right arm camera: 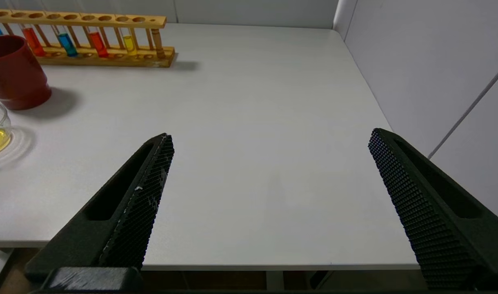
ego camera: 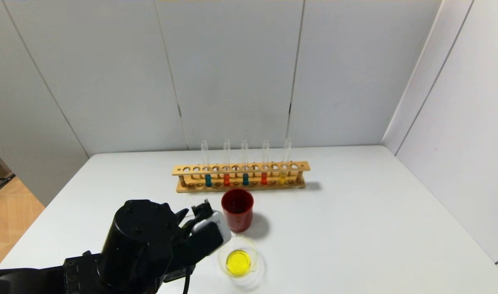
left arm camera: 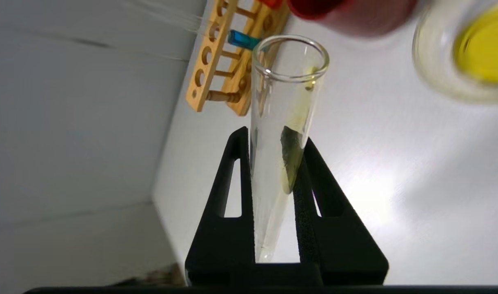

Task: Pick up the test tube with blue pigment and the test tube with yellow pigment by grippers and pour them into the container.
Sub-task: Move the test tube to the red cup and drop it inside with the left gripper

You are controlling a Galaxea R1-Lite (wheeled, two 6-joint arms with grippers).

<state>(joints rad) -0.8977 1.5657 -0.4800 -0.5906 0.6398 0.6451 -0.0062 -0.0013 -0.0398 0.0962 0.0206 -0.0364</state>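
Left hand (left arm camera: 273,163) pinches a slim, round-bottomed glass tube (left arm camera: 287,102) between ribbed black fingers (left arm camera: 304,196), only a yellow film left inside. Just beside it sits the low glass dish (ego camera: 253,249) pooled with bright yellow, then the dark red cup (ego camera: 237,208), then the wooden rack (ego camera: 241,168). Right hand (right arm camera: 269,143) hangs splayed wide over the white desk (right arm camera: 253,122), well apart.
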